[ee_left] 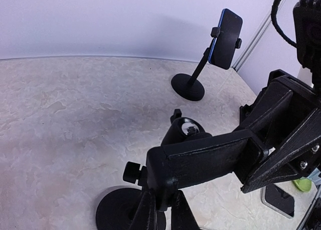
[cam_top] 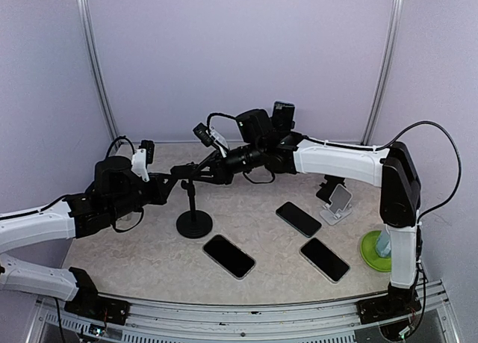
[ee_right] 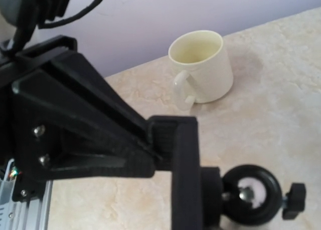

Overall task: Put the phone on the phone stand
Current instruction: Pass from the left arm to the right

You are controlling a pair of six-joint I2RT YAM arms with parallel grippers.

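The left gripper (cam_top: 179, 181) and right gripper (cam_top: 209, 171) both pinch the stand's (cam_top: 194, 225) clamp, while the nearest phone (cam_top: 228, 255) lies flat beside its base, toward the right arm.

Plain lilac walls are closing in the workspace on three sides, with the back wall (cam_top: 239, 51) meeting the left wall (cam_top: 37, 96) and the right wall (cam_top: 441, 59) behind two slim metal uprights. The left pole (cam_top: 93, 66) and the right pole (cam_top: 388, 59) are rising from the far corners out of the top of the overhead view. A table (cam_top: 149, 261) with a beige, marble-patterned top is spanning the booth from wall to wall, its near edge sitting against a ribbed aluminium rail (cam_top: 246, 313), while soft, even light is laying only faint, blurred shadows on the tabletop.
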